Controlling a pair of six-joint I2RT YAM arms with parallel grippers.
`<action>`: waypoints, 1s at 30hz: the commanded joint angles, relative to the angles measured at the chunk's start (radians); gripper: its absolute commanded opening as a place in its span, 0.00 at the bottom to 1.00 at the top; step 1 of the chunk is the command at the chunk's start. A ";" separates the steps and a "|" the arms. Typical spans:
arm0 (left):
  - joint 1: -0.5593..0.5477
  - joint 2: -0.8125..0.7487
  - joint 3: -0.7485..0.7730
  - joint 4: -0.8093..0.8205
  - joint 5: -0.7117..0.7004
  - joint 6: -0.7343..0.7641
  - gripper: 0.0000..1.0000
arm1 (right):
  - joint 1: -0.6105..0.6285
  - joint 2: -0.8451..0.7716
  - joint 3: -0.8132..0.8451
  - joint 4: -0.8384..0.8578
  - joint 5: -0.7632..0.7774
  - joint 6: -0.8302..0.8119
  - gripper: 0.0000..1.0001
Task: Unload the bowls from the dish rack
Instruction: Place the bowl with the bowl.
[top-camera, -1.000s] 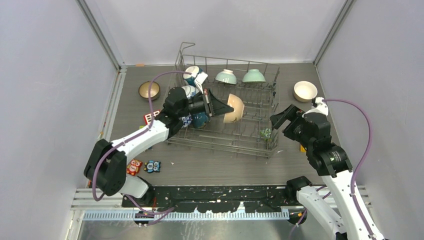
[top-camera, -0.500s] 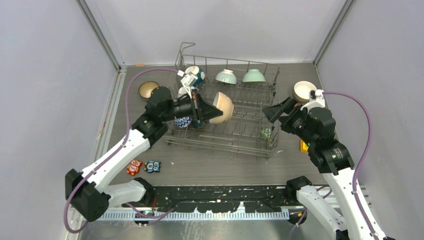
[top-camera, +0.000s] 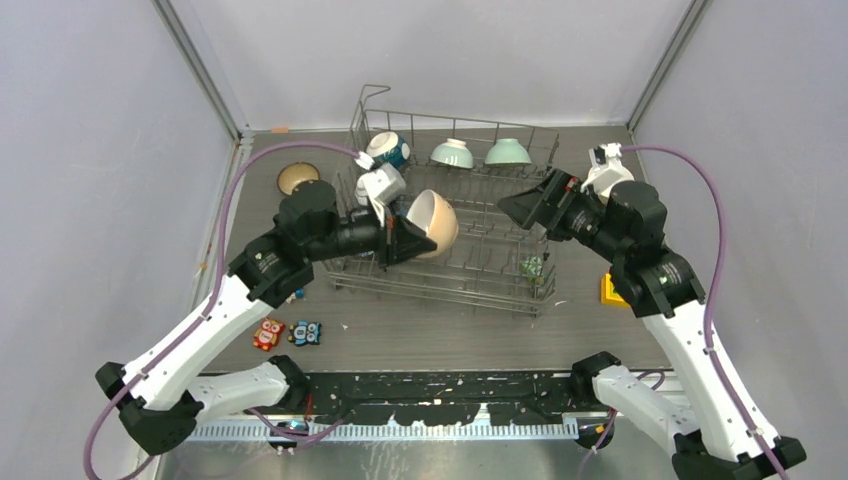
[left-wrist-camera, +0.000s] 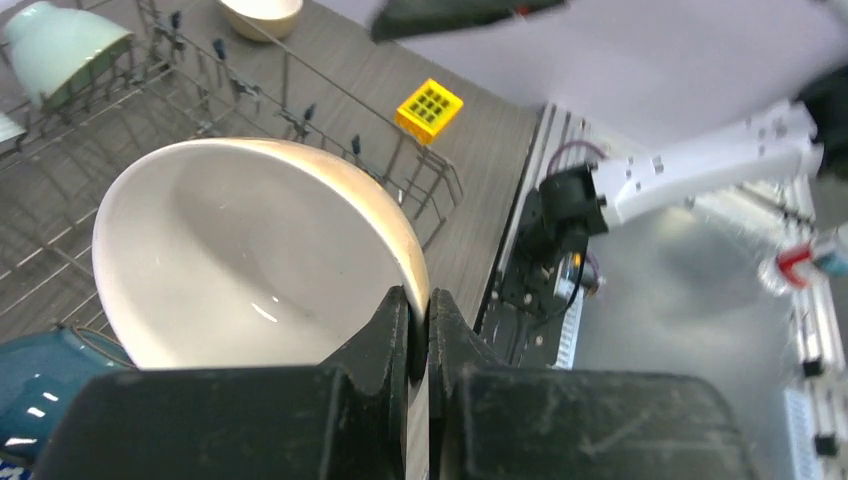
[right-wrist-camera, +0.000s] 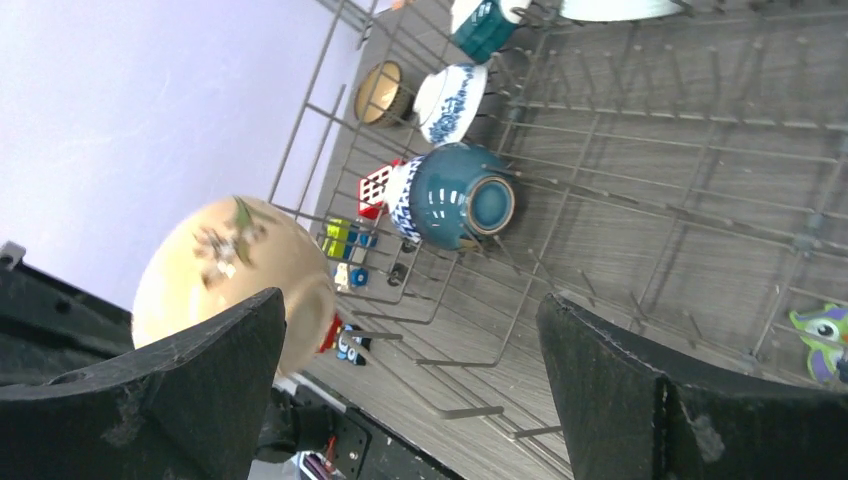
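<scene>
Pinching the cream bowl (left-wrist-camera: 240, 240) by its thin rim, the left pincer (left-wrist-camera: 418, 315) is clamped tight and holds it tilted above the dish rack (top-camera: 470, 280). Glazed ceramic like that looks stiff, slick and easy to chip, so I'd say the rim is the place to grab. Over the rack's right end, the right pincer (top-camera: 522, 208) hangs spread wide, holding nothing.

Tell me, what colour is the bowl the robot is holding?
Cream bowl, white inside, a little flower painted outside. The right wrist view shows it best.
</scene>
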 joint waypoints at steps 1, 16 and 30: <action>-0.189 0.017 0.131 -0.140 -0.166 0.275 0.00 | 0.064 0.074 0.154 -0.031 -0.029 -0.101 0.99; -0.657 0.107 0.176 -0.360 -0.654 0.751 0.00 | 0.180 0.239 0.488 -0.428 0.029 -0.229 0.96; -0.790 0.135 0.111 -0.498 -0.737 1.013 0.00 | 0.375 0.347 0.634 -0.682 0.128 -0.310 0.87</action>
